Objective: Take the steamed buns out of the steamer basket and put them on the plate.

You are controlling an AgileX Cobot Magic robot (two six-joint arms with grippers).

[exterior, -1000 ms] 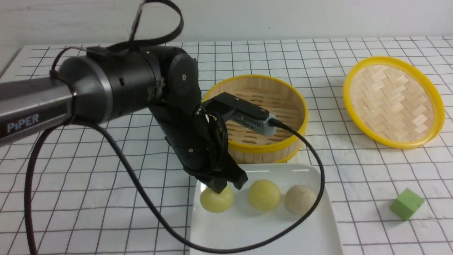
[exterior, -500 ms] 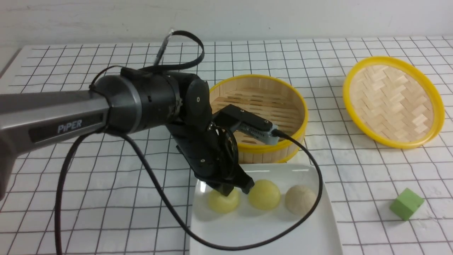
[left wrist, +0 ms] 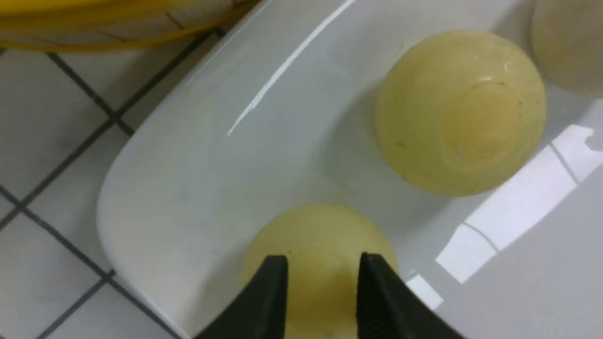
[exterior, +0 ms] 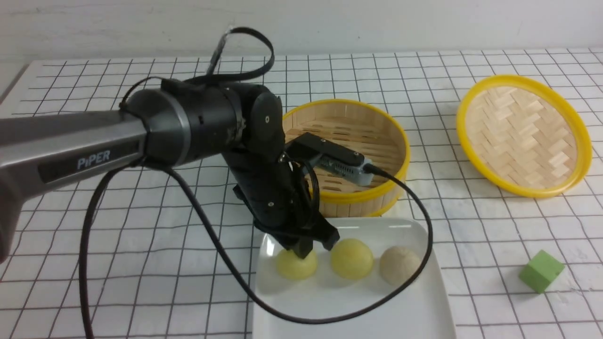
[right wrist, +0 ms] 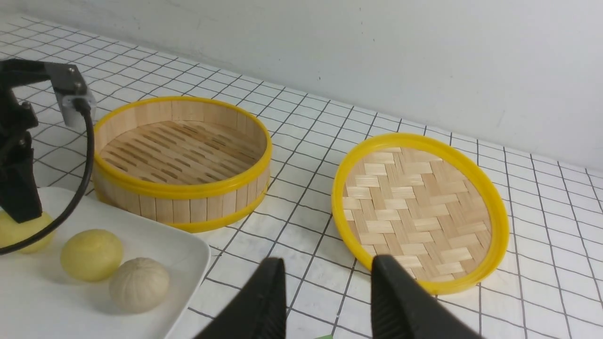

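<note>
All three steamed buns sit in a row on the white plate: a pale yellow bun on the robot's left, a second yellow bun in the middle and a beige bun on the right, spaced apart, none touching. The bamboo steamer basket just behind the plate is empty, with its slatted floor bare, so the transfer looks done. The left gripper points down onto the left bun. In the wrist view its jaws stand parted with the bun's top showing in the gap, and they are not clamped around the bun. It's probably low because that's the drop spot at the plate's corner. The wrist camera cable droops across the plate in front of the buns and could drag one if the arm swings. The right gripper hangs off to the side, jaws apart, holding nothing, parked clear. The woven lid and green cube are well apart on the right, out of the way.
</note>
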